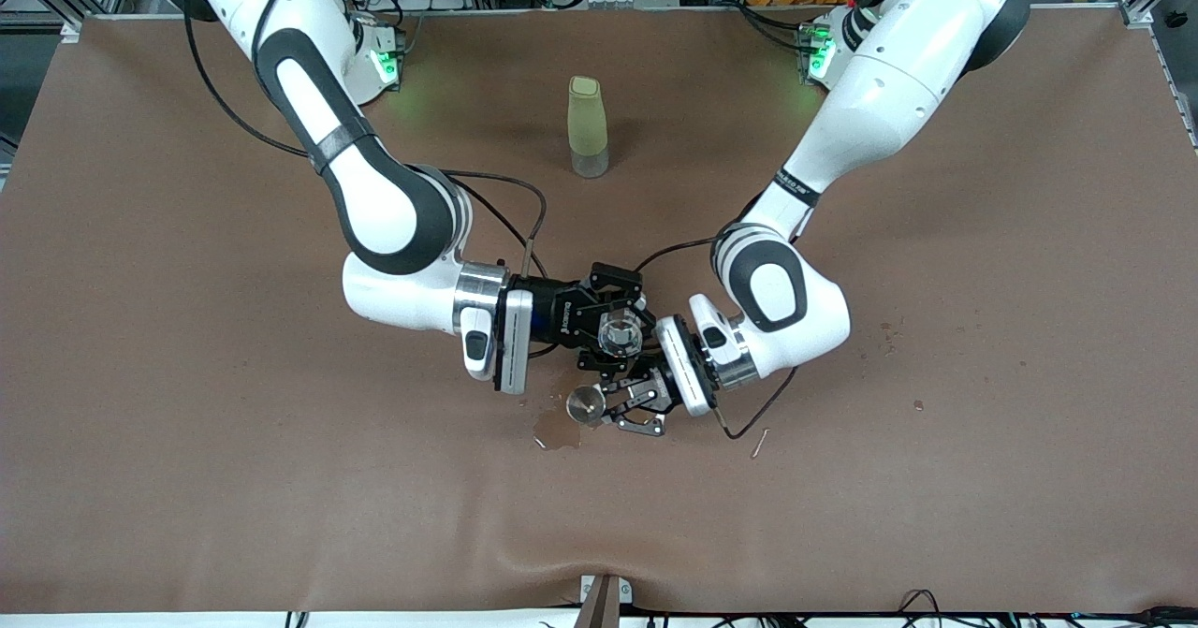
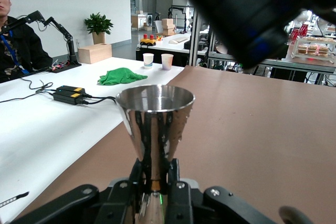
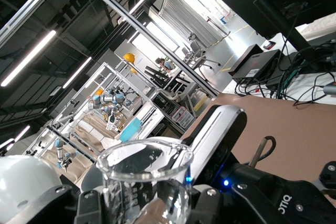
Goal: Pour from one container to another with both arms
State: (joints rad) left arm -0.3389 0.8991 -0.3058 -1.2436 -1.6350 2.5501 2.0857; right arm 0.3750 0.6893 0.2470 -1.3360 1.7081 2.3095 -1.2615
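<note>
Both gripped: steel cup in left pincer; glass beaker in right pincer.

The table is covered in plain matte brown, with a darker wet patch just beside the steel cup. That cup is mirror-bright silver, flaring to its rim. The glass beaker above the cup is colourless and clear. Both arms are glossy white with black joint bands and silver wrists, ending in black grippers. Well apart from the cup, toward the bases, stands a translucent pale yellow-green bottle.
</note>
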